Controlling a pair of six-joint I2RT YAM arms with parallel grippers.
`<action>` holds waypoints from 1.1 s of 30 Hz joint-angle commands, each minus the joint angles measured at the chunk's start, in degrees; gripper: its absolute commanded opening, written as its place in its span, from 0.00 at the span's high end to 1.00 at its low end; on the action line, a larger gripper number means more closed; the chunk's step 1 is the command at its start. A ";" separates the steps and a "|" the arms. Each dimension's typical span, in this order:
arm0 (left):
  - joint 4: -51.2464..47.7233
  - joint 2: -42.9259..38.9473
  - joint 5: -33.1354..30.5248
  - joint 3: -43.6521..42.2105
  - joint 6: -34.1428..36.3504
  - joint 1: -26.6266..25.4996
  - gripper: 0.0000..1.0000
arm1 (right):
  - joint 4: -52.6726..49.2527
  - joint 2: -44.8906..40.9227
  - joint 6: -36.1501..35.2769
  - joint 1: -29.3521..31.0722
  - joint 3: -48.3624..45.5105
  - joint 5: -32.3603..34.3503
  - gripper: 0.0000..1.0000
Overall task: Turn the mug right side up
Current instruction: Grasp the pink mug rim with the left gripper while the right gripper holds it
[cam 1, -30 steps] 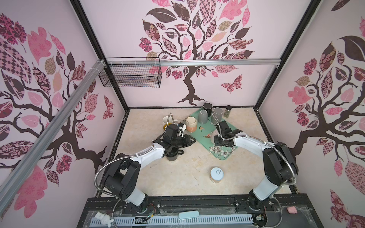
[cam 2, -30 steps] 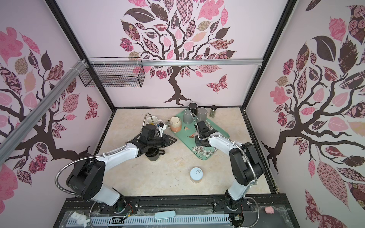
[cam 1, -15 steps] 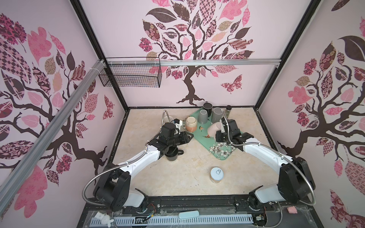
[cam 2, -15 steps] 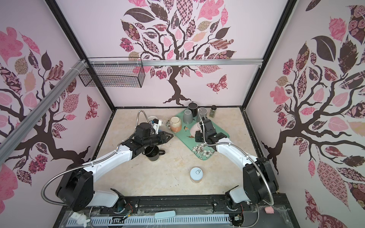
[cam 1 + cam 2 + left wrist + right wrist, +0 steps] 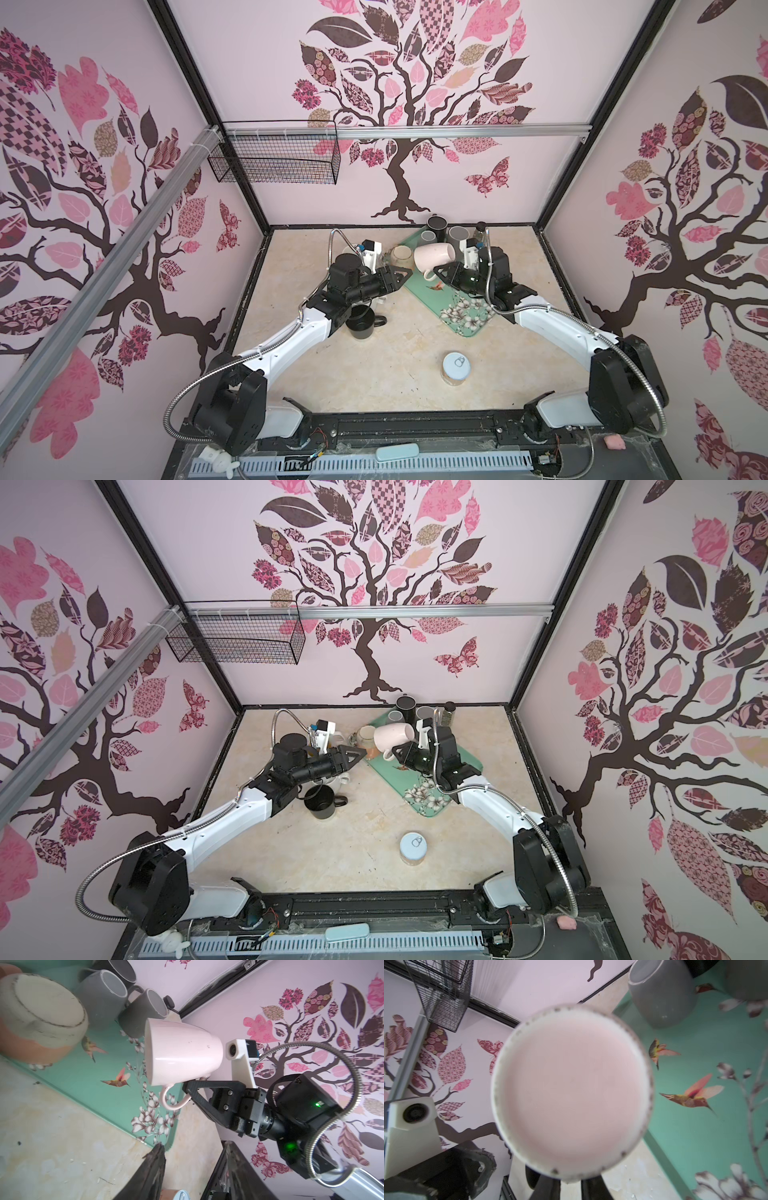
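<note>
Hanging in the air over the green tray (image 5: 424, 293), the pink mug (image 5: 434, 254) lies on its side. Its mouth faces the L arm, its bottom faces the R arm, and the handle (image 5: 163, 1096) is underneath. R gripper (image 5: 188, 1087) is clamped tight on that handle, right by the mug's wall. The mug touches nothing else.

L gripper (image 5: 406, 273) is close by on the mouth side. Its two fingers are apart w/ nothing between them.

Grey cups (image 5: 457, 235) stand at the back of the tray, and a tan pot (image 5: 401, 255) is just beside the mug. A black mug (image 5: 360, 326) sits upright on the table (image 5: 374, 374) under the L arm. A can (image 5: 456, 365) stands near the front, well apart from the tray.
</note>
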 commanded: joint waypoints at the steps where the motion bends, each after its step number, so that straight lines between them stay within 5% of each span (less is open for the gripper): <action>1: 11.75 3.51 4.80 -1.26 -11.08 0.66 0.50 | 14.03 -2.40 6.98 -0.04 1.20 -6.69 1.00; 18: 34.11 13.83 9.26 -0.36 -27.93 0.67 0.59 | 25.69 -0.46 17.67 1.71 -1.13 -13.38 1.00; 27: 39.90 15.60 9.93 -0.18 -32.88 0.64 0.79 | 31.73 2.03 22.61 1.72 -2.63 -14.49 1.00; 30: 37.81 14.80 10.25 -0.28 -31.83 0.59 0.98 | 29.19 2.05 20.96 1.72 -2.28 -14.38 1.00; 33: 31.07 12.71 10.11 -0.69 -27.16 0.68 1.00 | 21.84 1.87 16.63 1.65 -1.10 -13.74 0.93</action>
